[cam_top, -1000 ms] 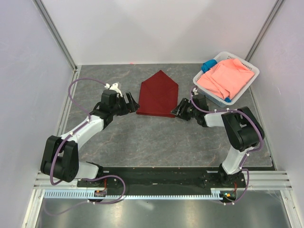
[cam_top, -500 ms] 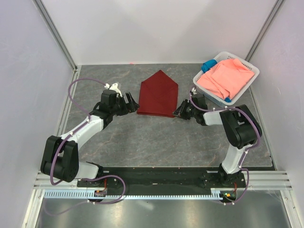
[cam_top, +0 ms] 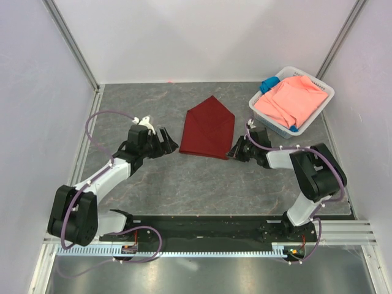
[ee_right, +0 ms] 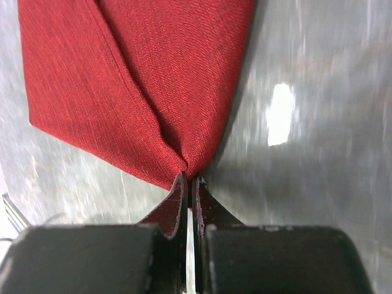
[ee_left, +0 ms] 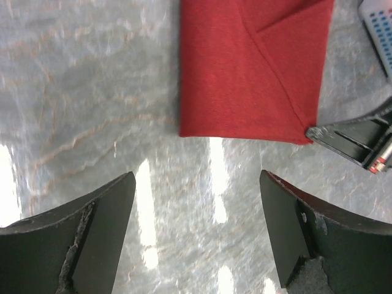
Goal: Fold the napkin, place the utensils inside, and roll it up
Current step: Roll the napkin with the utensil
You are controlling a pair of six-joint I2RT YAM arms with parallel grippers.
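Observation:
The dark red napkin (cam_top: 208, 128) lies folded on the grey tabletop, with a point at its far end and a straight near edge. My right gripper (cam_top: 234, 152) is shut on the napkin's near right corner; in the right wrist view the cloth (ee_right: 141, 79) bunches into the closed fingertips (ee_right: 188, 179). My left gripper (cam_top: 168, 142) stands open just left of the napkin's near left corner, apart from it. In the left wrist view its gap (ee_left: 197, 177) holds only bare table, with the napkin (ee_left: 251, 67) ahead and the right gripper (ee_left: 355, 138) at the near right corner. The utensils are out of view.
A white basket (cam_top: 267, 120) at the back right holds a salmon-pink cloth (cam_top: 291, 101) and a small blue cloth (cam_top: 268, 84). Its corner (ee_left: 376, 30) shows in the left wrist view. White walls close in the table at the back and on both sides.
My right gripper has closed onto the napkin's near right corner, and the napkin has shifted slightly to the right. The left gripper has drawn back a little toward the near left, still open.

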